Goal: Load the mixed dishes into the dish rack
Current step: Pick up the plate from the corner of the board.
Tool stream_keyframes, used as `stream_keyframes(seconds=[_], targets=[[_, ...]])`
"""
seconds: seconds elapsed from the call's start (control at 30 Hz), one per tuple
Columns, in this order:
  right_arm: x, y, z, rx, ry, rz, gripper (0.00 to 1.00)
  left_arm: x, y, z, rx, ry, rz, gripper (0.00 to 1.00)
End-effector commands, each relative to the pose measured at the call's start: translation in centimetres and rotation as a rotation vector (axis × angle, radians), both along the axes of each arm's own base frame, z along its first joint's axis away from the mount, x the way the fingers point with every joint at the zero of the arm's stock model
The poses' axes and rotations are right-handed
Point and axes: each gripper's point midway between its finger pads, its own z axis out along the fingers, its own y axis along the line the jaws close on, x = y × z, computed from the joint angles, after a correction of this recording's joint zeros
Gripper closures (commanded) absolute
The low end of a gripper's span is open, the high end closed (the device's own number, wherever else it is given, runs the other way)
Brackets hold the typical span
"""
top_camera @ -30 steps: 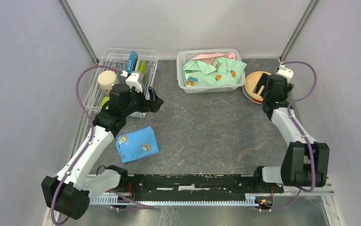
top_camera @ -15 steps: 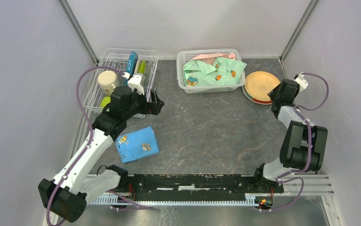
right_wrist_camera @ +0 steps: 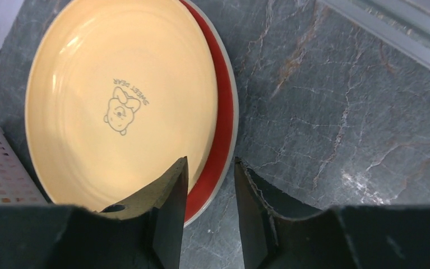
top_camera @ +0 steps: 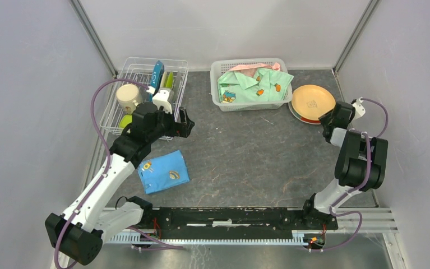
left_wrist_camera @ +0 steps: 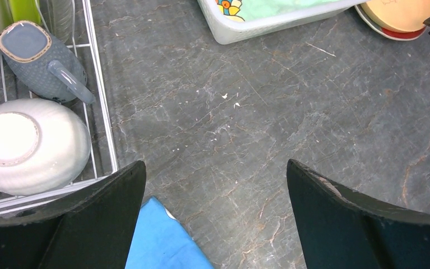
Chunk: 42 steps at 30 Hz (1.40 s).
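The dish rack (top_camera: 145,95) at the back left holds a beige mug (top_camera: 127,96), upright blue and green plates (top_camera: 157,73), an upturned white bowl (left_wrist_camera: 30,145) and a grey mug (left_wrist_camera: 41,61). My left gripper (left_wrist_camera: 215,165) hovers wide open over bare table beside the rack (left_wrist_camera: 103,129). An orange plate (right_wrist_camera: 117,106) lies on a red plate (right_wrist_camera: 223,123) at the back right. My right gripper (right_wrist_camera: 211,162) sits low at their near edge. Its jaws are narrowed: one finger is over the orange plate, the other outside the red rim. I cannot tell whether they pinch it.
A white latticed basket (top_camera: 282,92) with green clothing (top_camera: 253,84) stands between the rack and the plates. A folded blue cloth (top_camera: 163,172) lies near the left arm. The right wall and its metal rail (right_wrist_camera: 392,33) run close behind the plates.
My right gripper has come off the top of the plates, dropped to their near right edge, and narrowed its jaws. The left arm has hardly moved.
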Motion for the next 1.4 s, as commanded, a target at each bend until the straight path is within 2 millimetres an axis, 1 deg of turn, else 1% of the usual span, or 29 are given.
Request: stream_keyframes(seconds=[0.0,0.17,0.27,0.4,0.47,0.63,0.73,0.93,1.07,1.2,1.37], targets=[[1.9,0.0,0.3,0.044,-0.078,0.019,0.6,0.1,0.5,2.0,0.033,-0.067,0.0,0.0],[2.3,-0.1,-0.8,0.086,-0.081,0.023,0.65,0.3,0.5,1.6,0.042,-0.055,0.002,0.0],[2.1,-0.1,-0.9,0.094,-0.087,0.021,0.66,0.3,0.5,1.5,0.044,-0.054,0.001,0.0],[2.2,-0.5,0.0,0.093,-0.106,0.026,0.66,0.4,0.6,1.3,0.051,-0.048,0.004,0.0],[2.3,-0.5,0.9,0.089,-0.123,0.034,0.65,0.4,0.5,1.2,0.049,-0.045,0.0,0.0],[2.4,-0.5,2.5,0.079,-0.155,0.038,0.61,0.4,0.4,1.0,0.052,-0.039,-0.004,0.0],[2.9,-0.4,2.9,0.075,-0.16,0.062,0.63,0.5,0.4,0.9,0.053,-0.035,-0.004,0.0],[3.1,0.0,2.7,0.1,-0.163,0.069,0.65,0.4,0.1,1.0,0.052,-0.04,-0.011,0.0],[3.2,-0.5,2.2,0.106,-0.141,0.046,0.64,0.2,-0.1,0.8,0.055,-0.038,-0.017,0.0],[3.4,-0.4,1.8,0.124,-0.128,0.041,0.64,0.1,0.1,1.1,0.053,-0.052,-0.013,0.0],[2.5,-0.7,0.8,0.127,-0.087,0.008,0.63,0.0,0.1,1.4,0.051,-0.064,-0.009,0.0]])
